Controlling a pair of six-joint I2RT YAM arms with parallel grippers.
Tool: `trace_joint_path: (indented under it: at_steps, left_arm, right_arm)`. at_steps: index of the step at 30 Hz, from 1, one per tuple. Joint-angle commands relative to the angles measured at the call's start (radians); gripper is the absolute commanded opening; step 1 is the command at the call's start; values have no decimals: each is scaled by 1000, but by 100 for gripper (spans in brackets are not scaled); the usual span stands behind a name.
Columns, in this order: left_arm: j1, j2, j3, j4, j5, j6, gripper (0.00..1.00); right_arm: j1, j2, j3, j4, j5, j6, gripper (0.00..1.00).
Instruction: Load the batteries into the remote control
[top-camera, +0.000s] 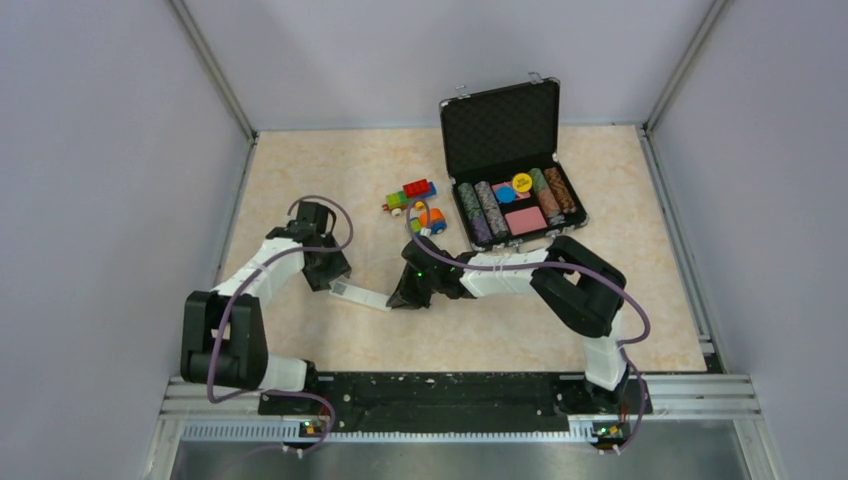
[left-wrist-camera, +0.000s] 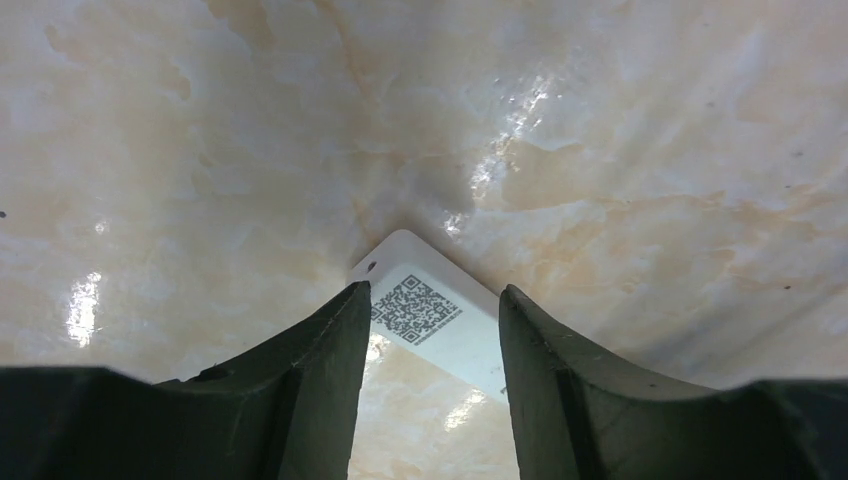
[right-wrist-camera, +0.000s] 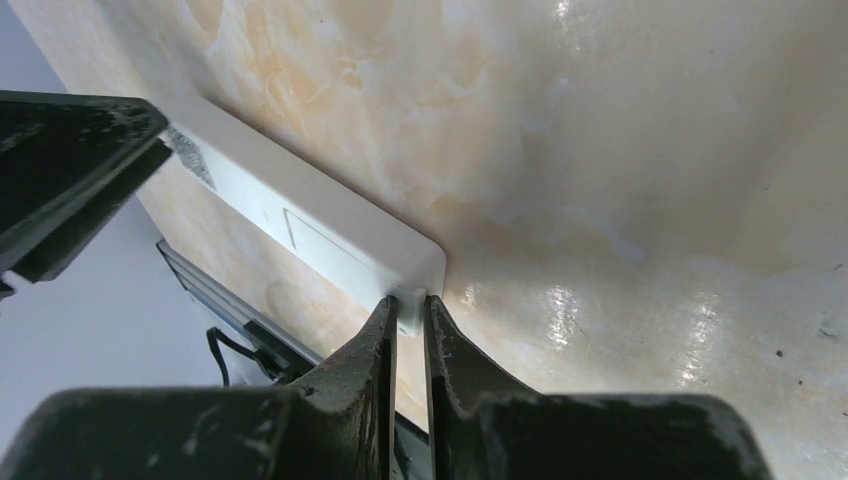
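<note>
The remote control (top-camera: 362, 296) was a slim white bar left of the middle of the marble-patterned table (top-camera: 300, 170). It spanned the gap between the two grippers with its plain back face turned up. A QR-code label (left-wrist-camera: 416, 310) sat near its left end.

The right gripper (right-wrist-camera: 410, 303) had its jaws nearly together, pinched on the thin edge of the remote's right end. The left gripper (left-wrist-camera: 435, 292) stood over the other end with its jaws apart, one finger on each side of the labelled corner. Whether either finger touched the bar could not be told, nor whether the remote rested on the table or hung just above it.

Toward the back sat colourful toy vehicles (top-camera: 410, 195). To their right was an open black case (top-camera: 500, 125) holding rows of poker chips (top-camera: 485, 208).
</note>
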Motion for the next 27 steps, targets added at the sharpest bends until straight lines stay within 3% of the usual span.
trace_joint_path:
  at_steps: [1, 11, 18, 27]
  left_arm:
    - [2, 21, -33, 67, -24, 47, 56]
    - [0, 68, -90, 116, -19, 48, 55]
    - [-2, 86, -106, 121, 15, 23, 36]
    - [-16, 95, -141, 144, 66, -9, 31]
  right_arm:
    - [20, 83, -8, -100, 91, -33, 12]
    - [20, 89, 11, -115, 96, -50, 14]
    - [29, 96, 42, -139, 106, -42, 14]
    - [41, 127, 104, -200, 118, -40, 14]
